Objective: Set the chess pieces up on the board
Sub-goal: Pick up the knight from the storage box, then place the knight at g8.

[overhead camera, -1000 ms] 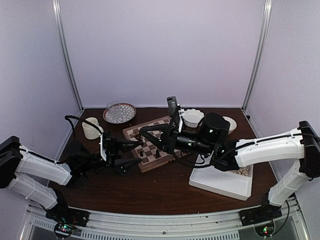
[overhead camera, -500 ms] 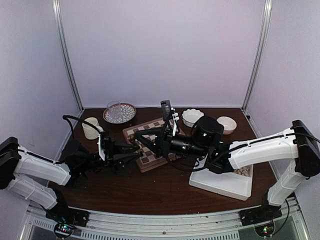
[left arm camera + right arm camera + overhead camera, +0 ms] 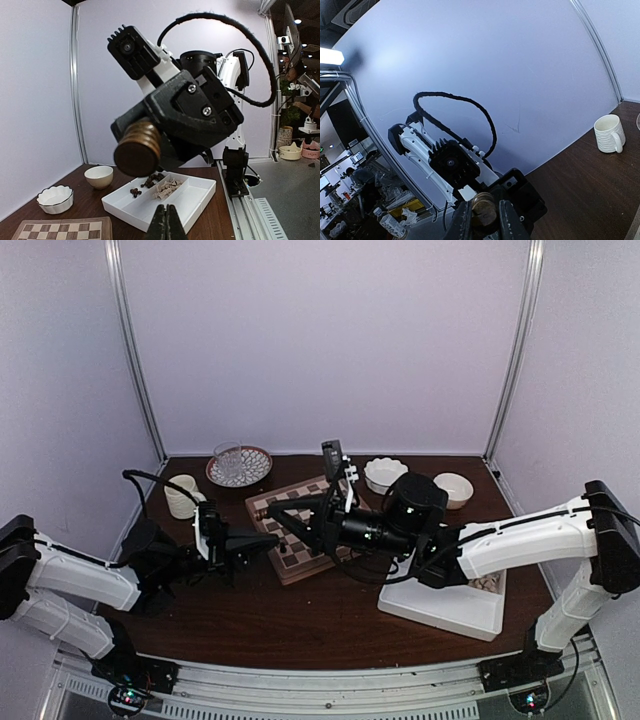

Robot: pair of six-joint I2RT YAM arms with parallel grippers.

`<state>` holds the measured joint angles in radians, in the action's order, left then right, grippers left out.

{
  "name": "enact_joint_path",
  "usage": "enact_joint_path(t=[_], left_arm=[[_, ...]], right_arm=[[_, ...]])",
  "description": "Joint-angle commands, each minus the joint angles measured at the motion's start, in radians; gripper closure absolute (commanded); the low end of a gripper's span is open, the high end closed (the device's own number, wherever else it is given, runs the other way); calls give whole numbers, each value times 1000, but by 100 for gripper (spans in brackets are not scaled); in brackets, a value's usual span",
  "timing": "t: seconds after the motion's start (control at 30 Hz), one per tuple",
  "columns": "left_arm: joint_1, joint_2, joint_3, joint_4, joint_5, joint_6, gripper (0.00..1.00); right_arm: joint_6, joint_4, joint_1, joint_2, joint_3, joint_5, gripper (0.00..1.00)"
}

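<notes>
The board (image 3: pixel 300 536) lies at the table's middle, with a few dark chess pieces on it; its corner shows in the left wrist view (image 3: pixel 62 231). My right gripper (image 3: pixel 268 512) reaches left over the board, shut on a dark brown chess piece (image 3: pixel 137 147) (image 3: pixel 484 210) whose round base faces my left wrist camera. My left gripper (image 3: pixel 270 539) (image 3: pixel 165 226) points at it from the left, shut with nothing between its fingers. More chess pieces, dark (image 3: pixel 150 181) and pale (image 3: pixel 167 187), lie in the white tray (image 3: pixel 200 197).
The white divided tray (image 3: pixel 440 608) sits at the front right. A ribbed mug (image 3: pixel 183 496), a patterned plate with a glass (image 3: pixel 238 466), a scalloped bowl (image 3: pixel 385 476) and a round bowl (image 3: pixel 456 489) stand along the back.
My left gripper's fingers have closed from open to shut. My right arm barely moved, still holding the dark piece over the board's left side.
</notes>
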<state>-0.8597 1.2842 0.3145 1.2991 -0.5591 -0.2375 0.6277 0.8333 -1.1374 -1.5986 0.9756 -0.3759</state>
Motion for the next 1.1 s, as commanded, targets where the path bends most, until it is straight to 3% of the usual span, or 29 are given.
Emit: enact_joint_path(t=[0.0,0.17,0.33,0.63,0.9,0.97,1.07], left_arm=[[-6,-12,13,21,16,7,100],[-6,-11,26,-45,63,1,98],[-6,-29,43,-160,126,18,90],[-6,-50,64,-270,184,40,84],[-6,-63,95,-395,222,66,61],[-6,-76,88,-407,246,73,50],[-5,-109,106,-514,279,101,46]], right_arm=[[-25,-10,-5,39,-9,32,100],[-45,-49,-2,66,-28,80,100],[-83,-161,34,161,-89,145,100],[-204,-511,161,429,-189,296,100],[-292,-757,202,482,-150,443,100],[-299,-818,208,450,-112,475,100],[-314,-948,214,360,-25,494,100]])
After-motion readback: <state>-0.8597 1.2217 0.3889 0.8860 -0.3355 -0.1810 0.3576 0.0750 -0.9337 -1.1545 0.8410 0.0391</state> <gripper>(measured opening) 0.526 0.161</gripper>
